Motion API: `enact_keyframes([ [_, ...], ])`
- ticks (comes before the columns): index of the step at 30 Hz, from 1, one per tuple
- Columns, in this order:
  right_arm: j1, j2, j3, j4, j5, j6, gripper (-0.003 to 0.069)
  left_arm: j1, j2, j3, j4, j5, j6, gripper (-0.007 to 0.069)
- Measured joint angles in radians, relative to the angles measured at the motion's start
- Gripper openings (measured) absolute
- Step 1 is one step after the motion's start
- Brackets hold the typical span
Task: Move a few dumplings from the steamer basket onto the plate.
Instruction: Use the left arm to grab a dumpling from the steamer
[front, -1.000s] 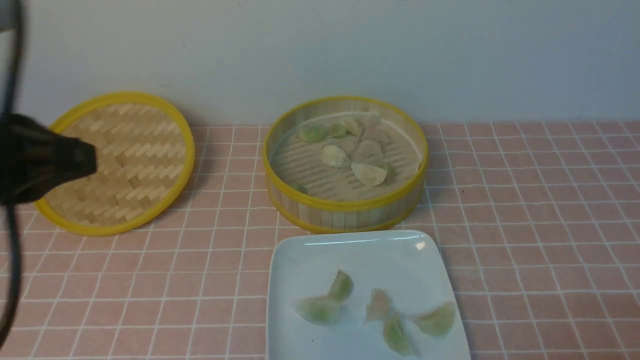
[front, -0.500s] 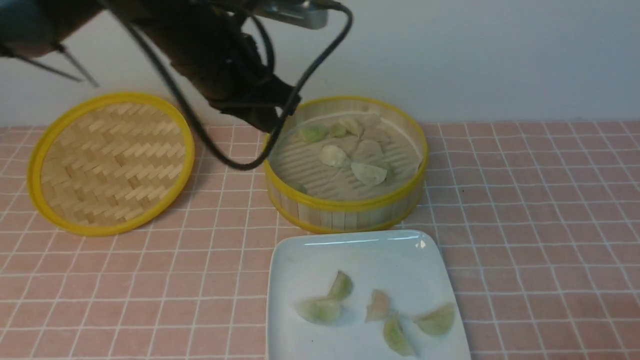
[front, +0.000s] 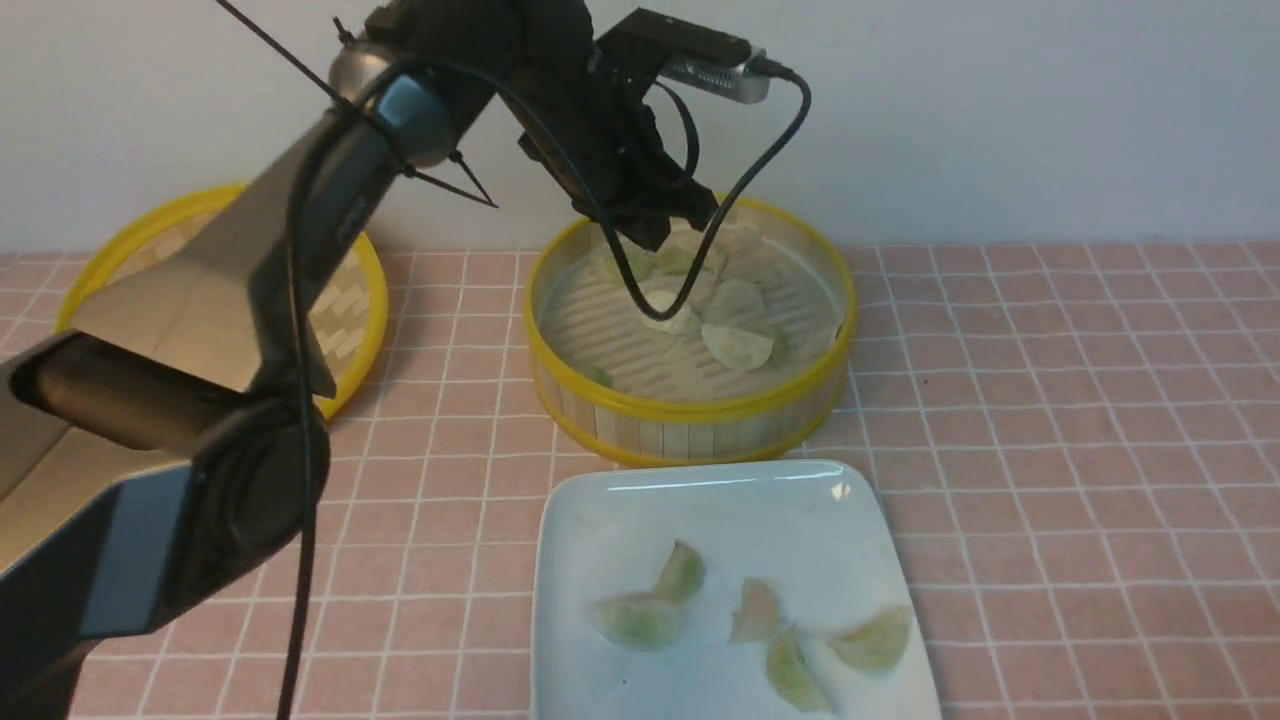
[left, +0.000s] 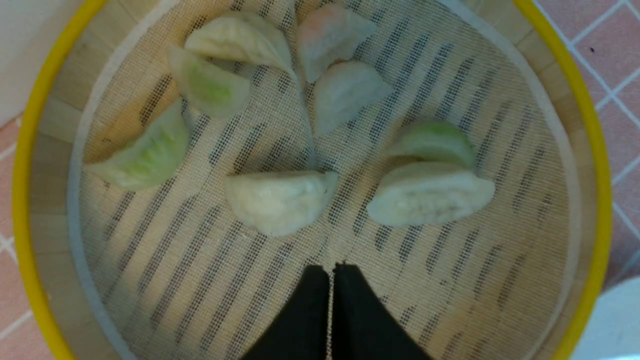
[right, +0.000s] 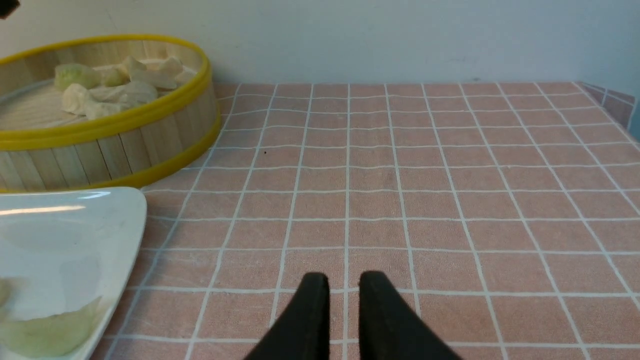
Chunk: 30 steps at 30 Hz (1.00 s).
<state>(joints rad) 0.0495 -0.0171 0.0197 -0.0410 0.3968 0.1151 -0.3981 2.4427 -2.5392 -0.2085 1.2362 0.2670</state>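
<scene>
Lid (front: 350, 310) half behind the left arm (front: 250, 280); plate (front: 700, 510) near edge beyond the front view's bottom border.

no readable text, no labels, no brands, no numbers

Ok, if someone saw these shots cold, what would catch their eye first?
The dark left arm reaches over the steamer basket, its end effector shut and empty above the dumplings inside. Then the white plate nearer the robot, holding five dumplings, and the woven lid at the left.
</scene>
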Motion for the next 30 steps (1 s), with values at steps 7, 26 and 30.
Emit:
enact_keyframes([
  [7, 0.000, 0.000, 0.000, 0.000, 0.000, 0.000, 0.0087, 0.000, 0.064, -0.010, 0.000, 0.009, 0.144, 0.0073],
  [26, 0.000, 0.000, 0.000, 0.000, -0.001, -0.008, 0.0087, 0.000, 0.208, -0.012, 0.007, -0.228, 0.251, 0.0533],
  [30, 0.000, 0.000, 0.000, 0.000, -0.001, -0.016, 0.0087, 0.000, 0.220, -0.015, 0.010, -0.253, 0.258, 0.0533],
])
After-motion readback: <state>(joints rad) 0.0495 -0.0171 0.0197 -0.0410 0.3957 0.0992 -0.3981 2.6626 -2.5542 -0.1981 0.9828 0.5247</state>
